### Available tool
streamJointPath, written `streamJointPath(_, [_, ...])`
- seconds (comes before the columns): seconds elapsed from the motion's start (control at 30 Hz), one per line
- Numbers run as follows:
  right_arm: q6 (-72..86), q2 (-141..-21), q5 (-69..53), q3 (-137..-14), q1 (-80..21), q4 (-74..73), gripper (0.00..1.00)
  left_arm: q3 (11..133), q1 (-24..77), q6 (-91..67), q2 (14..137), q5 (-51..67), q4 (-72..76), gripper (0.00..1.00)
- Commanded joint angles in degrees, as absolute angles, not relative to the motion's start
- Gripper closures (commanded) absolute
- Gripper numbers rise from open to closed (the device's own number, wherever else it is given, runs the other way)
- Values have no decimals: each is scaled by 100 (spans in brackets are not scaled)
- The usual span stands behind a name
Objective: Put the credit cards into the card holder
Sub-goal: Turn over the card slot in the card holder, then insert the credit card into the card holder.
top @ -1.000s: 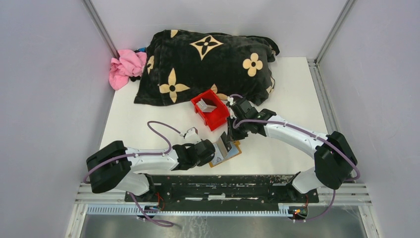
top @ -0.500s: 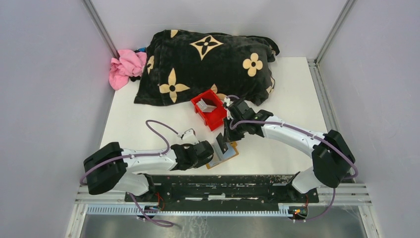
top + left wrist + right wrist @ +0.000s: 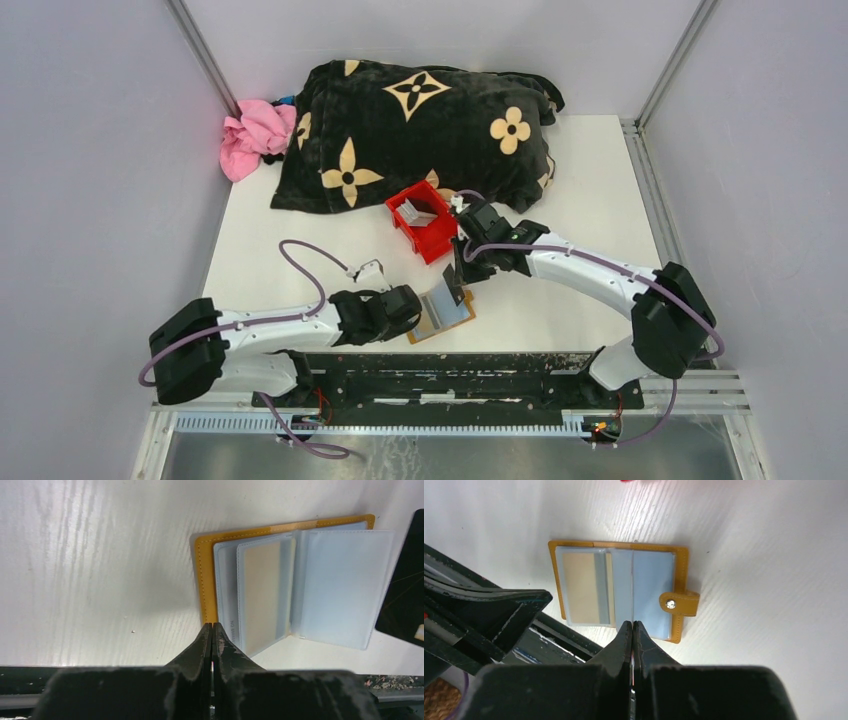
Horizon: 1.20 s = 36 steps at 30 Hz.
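Observation:
The tan card holder (image 3: pixel 445 313) lies open on the table near the front edge, its clear pockets (image 3: pixel 280 595) facing up. It also shows in the right wrist view (image 3: pixel 681 580). My right gripper (image 3: pixel 462 275) is shut on a thin credit card (image 3: pixel 631 590), seen edge-on and held upright over the holder's middle fold. My left gripper (image 3: pixel 212 625) is shut on the holder's tan left border. More grey-white cards (image 3: pixel 418 214) stand in the red bin (image 3: pixel 432 245).
A black blanket with tan flower shapes (image 3: pixel 420 130) covers the back of the table, with a pink cloth (image 3: pixel 255 135) at its left. The black base rail (image 3: pixel 440 370) runs along the table's front edge, just below the holder.
My left arm has drawn back to the left, drawing the holder along with it. My right gripper has moved slightly left with the card. The holder now lies flatter and a little further left.

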<state>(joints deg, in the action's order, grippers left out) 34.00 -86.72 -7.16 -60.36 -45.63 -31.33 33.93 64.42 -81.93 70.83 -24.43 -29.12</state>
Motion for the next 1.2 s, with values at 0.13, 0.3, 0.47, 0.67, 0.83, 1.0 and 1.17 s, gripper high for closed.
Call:
streamJointPath(0.13, [3044,-8084,353,-6578,-4562,-3512,99,3744,6496,-8325,6640,-2968,-3467,95])
streamJointPath(0.3, [3145,-8129,-319,-6373,-4562,-3072,99,3847,6504,-8228,6619,-3007,-3368,95])
streamJointPath(0.47, [3408,-8410,-1127,-5982,-4564,-2363,99,3912,6506,-8054,6692,-3003,-3080,94])
streamJointPath(0.67, [3604,-8760,-1659,-5601,-4562,-1662,99,3968,6505,-7892,7003,-2891,-2802,93])
streamJointPath(0.83, [3738,-8895,-1841,-5358,-4567,-1325,99,3962,6506,-7818,7185,-2826,-2614,92])
streamJointPath(1.0, [3836,-8961,-1982,-5181,-4553,-1117,99,3872,6510,-7832,7363,-2675,-2627,92])
streamJointPath(1.17, [3916,-8990,-2017,-4982,-4546,-922,99,3633,6513,-7964,7359,-2561,-2626,93])
